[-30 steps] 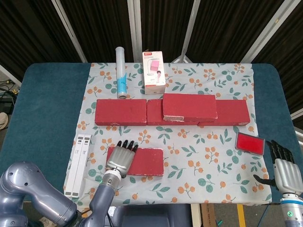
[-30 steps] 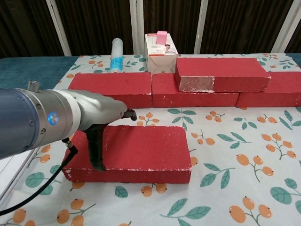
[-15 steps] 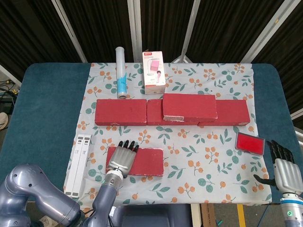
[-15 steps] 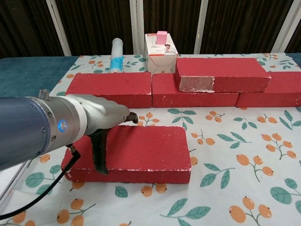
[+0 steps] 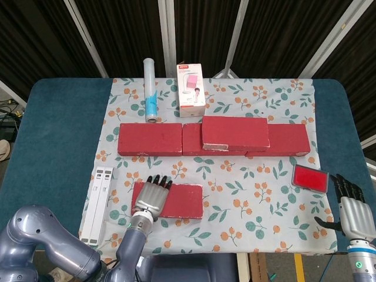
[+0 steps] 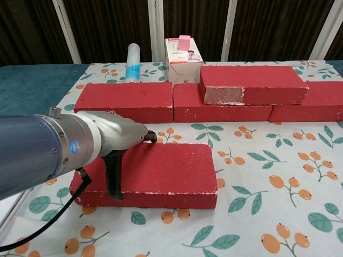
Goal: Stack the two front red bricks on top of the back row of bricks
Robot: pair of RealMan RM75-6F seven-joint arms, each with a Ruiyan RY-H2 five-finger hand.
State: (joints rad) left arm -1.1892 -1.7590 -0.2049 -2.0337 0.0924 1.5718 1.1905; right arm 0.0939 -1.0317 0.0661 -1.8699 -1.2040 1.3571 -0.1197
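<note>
One front red brick [image 5: 179, 201] lies on the floral cloth at front left, seen close up in the chest view as the front brick [image 6: 166, 168]. My left hand [image 5: 151, 197] is open over its left end, fingers over the top and the thumb [image 6: 112, 182] down the near face. The back row [image 5: 150, 139] runs across the cloth's middle, with another red brick [image 5: 235, 132] lying on top of it between centre and right. That stacked brick [image 6: 252, 83] also shows in the chest view. My right hand [image 5: 352, 211] hangs open off the table's front right corner, holding nothing.
A flat red pad [image 5: 309, 177] lies at the right of the cloth. Behind the row stand a white and pink box [image 5: 191, 85] and a lying tube [image 5: 150, 89]. Two white strips [image 5: 98, 204] lie left of the front brick.
My left forearm has come down a little over the brick's left end. The right hand has not moved.
</note>
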